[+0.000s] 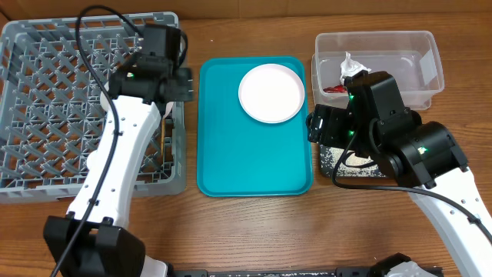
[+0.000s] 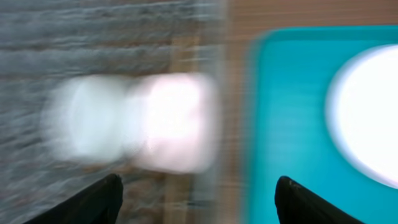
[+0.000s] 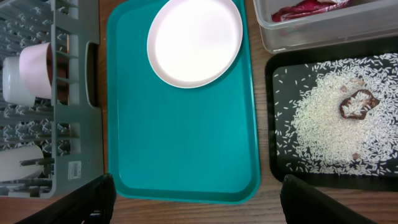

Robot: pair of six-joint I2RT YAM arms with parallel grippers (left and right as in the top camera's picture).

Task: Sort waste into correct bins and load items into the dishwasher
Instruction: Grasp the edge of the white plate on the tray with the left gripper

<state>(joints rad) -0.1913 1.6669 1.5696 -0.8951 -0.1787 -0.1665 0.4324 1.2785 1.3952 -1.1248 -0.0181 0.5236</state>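
Observation:
The round white plate [image 1: 271, 92] lies at the far end of the teal tray [image 1: 254, 165]; it also shows in the right wrist view [image 3: 194, 40]. The grey dish rack [image 1: 46, 115] stands at the left. Pale bowls [image 3: 31, 71] and a white cup [image 3: 18, 163] stand at its right side. The clear tub [image 1: 419, 46] holds the red wrapper [image 3: 308, 10] and the white napkin [image 1: 352, 66]. The black tray [image 3: 283, 112] holds rice grains [image 3: 323, 134] and a brown lump [image 3: 356, 104]. My left gripper [image 1: 181, 83] [image 2: 199, 193] is open and empty over the rack's right edge. My right gripper [image 1: 317, 127] [image 3: 196, 199] is open and empty above the teal tray's right edge. The chopsticks are partly visible.
The left wrist view is motion-blurred; it shows white blurred shapes [image 2: 137, 121] in the rack and the teal tray [image 2: 286, 124] beside it. My right arm [image 1: 400, 146] covers most of the black tray from above. Bare wooden table [image 1: 254, 231] lies in front.

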